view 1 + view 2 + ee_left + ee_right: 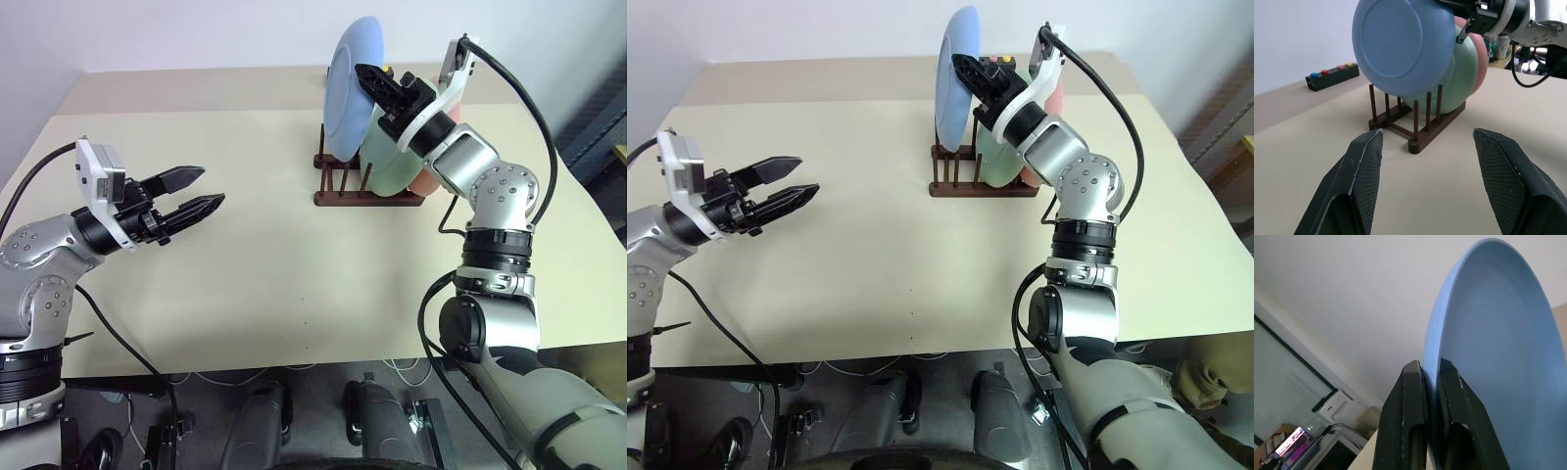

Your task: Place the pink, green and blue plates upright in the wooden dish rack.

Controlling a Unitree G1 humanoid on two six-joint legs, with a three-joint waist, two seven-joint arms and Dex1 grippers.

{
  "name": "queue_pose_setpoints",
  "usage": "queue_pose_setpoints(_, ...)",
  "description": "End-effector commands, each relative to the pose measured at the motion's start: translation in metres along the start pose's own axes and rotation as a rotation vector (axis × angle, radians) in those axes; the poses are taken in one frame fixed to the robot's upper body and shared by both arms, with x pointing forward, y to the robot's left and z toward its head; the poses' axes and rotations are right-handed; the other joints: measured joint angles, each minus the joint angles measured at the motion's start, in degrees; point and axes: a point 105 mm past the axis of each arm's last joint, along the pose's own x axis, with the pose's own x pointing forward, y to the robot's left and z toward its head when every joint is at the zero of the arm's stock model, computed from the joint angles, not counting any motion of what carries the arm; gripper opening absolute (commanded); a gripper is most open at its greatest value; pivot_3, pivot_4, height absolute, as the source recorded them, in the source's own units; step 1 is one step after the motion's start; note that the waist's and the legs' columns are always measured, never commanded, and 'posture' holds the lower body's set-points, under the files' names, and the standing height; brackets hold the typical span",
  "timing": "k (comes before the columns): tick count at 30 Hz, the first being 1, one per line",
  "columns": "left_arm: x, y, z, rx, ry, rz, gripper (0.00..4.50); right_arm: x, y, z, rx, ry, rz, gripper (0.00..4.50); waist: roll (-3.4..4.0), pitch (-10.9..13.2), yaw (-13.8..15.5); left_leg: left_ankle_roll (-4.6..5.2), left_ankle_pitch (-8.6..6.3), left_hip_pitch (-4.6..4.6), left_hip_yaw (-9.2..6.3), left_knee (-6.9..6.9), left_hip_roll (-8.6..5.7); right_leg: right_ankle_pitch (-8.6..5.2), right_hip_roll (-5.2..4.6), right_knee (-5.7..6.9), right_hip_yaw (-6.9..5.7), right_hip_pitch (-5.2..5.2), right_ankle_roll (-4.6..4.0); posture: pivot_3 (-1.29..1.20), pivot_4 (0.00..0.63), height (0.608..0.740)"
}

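1. The right gripper [370, 78] is pinching the rim of the blue plate [348, 93].
2. The blue plate is standing on edge over the wooden rack [367, 196], leaning a little.
3. The green plate [1459, 73] and pink plate [1480, 58] are standing behind it in the rack.
4. The left gripper [194, 193] is hanging open and empty over the surface [274, 284].

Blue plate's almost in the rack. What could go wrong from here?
1. The right end effector pinches only the rim of the blue plate; held so high, it might pivot or slip.
2. The blue plate hangs tilted above the wooden dish rack, not clearly between pegs; released now, it may fall over.
3. It is close to the green plate and could knock it, and the pink plate behind.
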Motion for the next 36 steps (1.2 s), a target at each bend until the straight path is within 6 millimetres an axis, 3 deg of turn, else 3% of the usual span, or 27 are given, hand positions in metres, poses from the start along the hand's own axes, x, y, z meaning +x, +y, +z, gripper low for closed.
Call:
queue_pose_setpoints(1, -0.001, -0.001, 0.012, 0.041, -0.035, 0.000, 2.99, -0.002, 0.010, 0.006, -0.016, -0.032, 0.033, 0.00, 0.00, 0.00, 0.00, 0.00, 0.00, 0.00, 0.00, 0.00, 0.00, 0.00, 0.00, 0.00, 0.00, 0.00, 0.00, 0.00, 0.150, 0.735)
queue_pose_setpoints(11, -0.001, 0.000, 0.013, 0.049, -0.031, 0.001, 2.99, -0.006, 0.004, -0.012, -0.040, 0.024, 0.018, 0.00, 0.00, 0.00, -0.02, 0.00, 0.00, 0.00, 0.00, 0.00, 0.00, 0.00, 0.01, 0.00, 0.00, 0.00, 0.00, 0.00, 0.150, 0.735)
queue_pose_setpoints(14, -0.001, 0.001, 0.013, 0.055, -0.025, 0.013, 3.05, -0.006, 0.004, -0.015, -0.053, 0.036, 0.020, 1.06, 0.00, 0.00, -0.02, 0.00, 0.00, 0.00, 0.00, 0.00, 0.00, 0.00, 0.01, 0.00, 0.00, 0.00, 0.00, 0.00, 0.150, 0.735)
queue_pose_setpoints(21, 0.000, 0.000, 0.015, 0.055, -0.030, 0.009, 3.05, -0.005, 0.009, -0.010, -0.119, 0.031, 0.029, 4.44, 0.00, 0.00, -0.01, 0.00, 0.00, 0.00, 0.00, 0.00, 0.00, 0.00, 0.01, 0.00, 0.00, 0.00, 0.00, 0.00, 0.150, 0.735)
queue_pose_setpoints(30, 0.002, -0.001, 0.015, 0.054, -0.034, 0.002, 3.05, -0.001, 0.043, 0.019, -0.303, -0.079, 0.154, 4.48, 0.00, 0.00, 0.00, 0.00, 0.00, 0.00, 0.00, 0.01, 0.00, 0.00, 0.01, 0.00, 0.00, 0.00, 0.00, 0.00, 0.150, 0.735)
queue_pose_setpoints(36, 0.003, -0.001, 0.017, 0.056, -0.041, -0.005, 3.05, -0.012, 0.054, 0.038, -0.394, -0.124, 0.211, 4.48, 0.00, 0.00, 0.14, 0.00, 0.00, 0.00, 0.00, 0.00, 0.00, 0.00, 0.01, 0.00, 0.00, 0.00, 0.00, 0.00, 0.150, 0.735)
